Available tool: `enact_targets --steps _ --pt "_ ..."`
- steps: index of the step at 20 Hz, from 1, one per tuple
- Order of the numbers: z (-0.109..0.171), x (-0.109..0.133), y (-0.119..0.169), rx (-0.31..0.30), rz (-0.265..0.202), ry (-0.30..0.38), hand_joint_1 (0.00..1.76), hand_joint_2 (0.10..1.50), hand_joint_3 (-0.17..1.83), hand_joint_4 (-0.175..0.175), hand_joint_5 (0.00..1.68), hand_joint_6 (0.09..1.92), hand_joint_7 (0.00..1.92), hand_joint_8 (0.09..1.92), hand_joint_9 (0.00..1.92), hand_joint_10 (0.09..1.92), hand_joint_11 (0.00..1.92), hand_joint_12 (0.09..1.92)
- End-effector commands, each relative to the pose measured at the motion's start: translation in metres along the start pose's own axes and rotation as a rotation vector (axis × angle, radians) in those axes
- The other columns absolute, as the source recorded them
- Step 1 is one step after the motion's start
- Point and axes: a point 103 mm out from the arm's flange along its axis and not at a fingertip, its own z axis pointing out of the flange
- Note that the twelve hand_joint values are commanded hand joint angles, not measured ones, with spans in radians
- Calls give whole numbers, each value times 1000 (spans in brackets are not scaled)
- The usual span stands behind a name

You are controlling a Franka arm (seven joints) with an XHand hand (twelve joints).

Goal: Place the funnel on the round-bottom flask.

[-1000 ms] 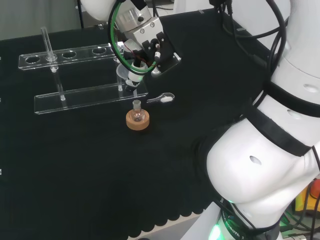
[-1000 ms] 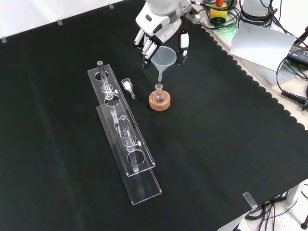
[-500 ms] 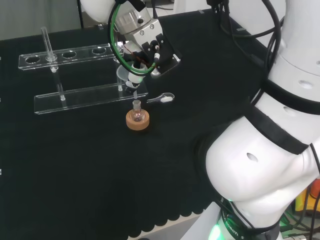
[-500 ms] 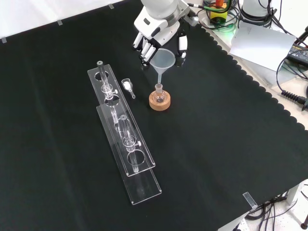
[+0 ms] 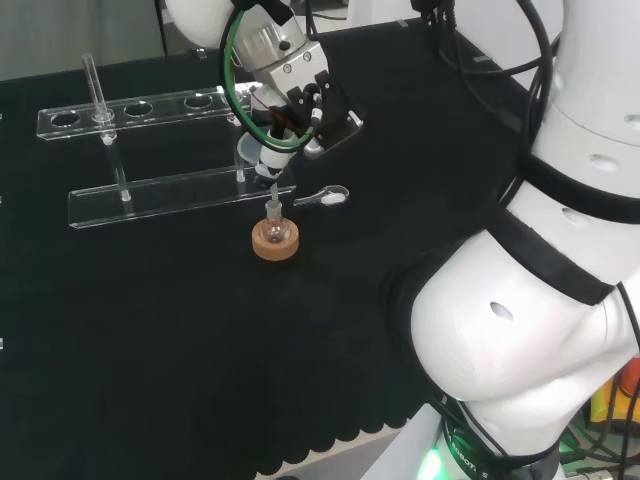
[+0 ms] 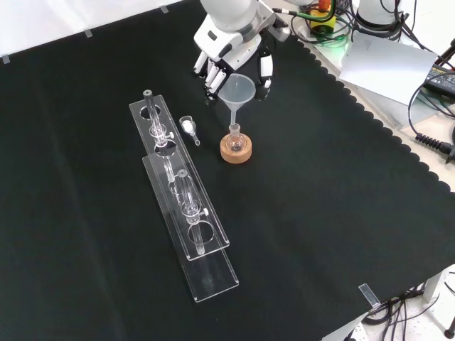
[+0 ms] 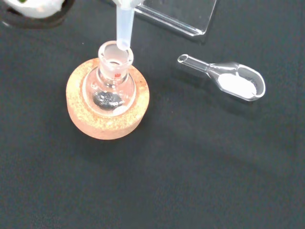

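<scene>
A small clear round-bottom flask stands upright in a cork ring near the middle of the cloth. The hand is shut on a translucent funnel, its fingers curled round the cone. The funnel hangs upright over the flask. In the wrist view the funnel stem ends right at the flask's open neck, at its rim.
A clear weighing scoop with white powder lies beside the flask. A long clear two-tier tube rack with empty holes stretches across the cloth on the scoop's other side. The scalloped cloth edge runs at the front view's right.
The hand has carried the funnel a little to the left and downward in the front view, bringing the stem tip from above the flask to its neck.
</scene>
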Motion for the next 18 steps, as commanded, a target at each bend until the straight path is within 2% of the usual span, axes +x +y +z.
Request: enact_targets --steps 1,6,18 --pt "3 -1 4 3 -20 -5 797 701 557 -38 548 774 659 751 1056 504 521 1286" --pt "6 -4 9 -7 -42 -4 797 701 558 -38 548 776 658 752 1056 505 522 1286" --pt "11 1 13 9 -50 -17 796 701 560 -38 548 781 657 754 1055 505 523 1285"
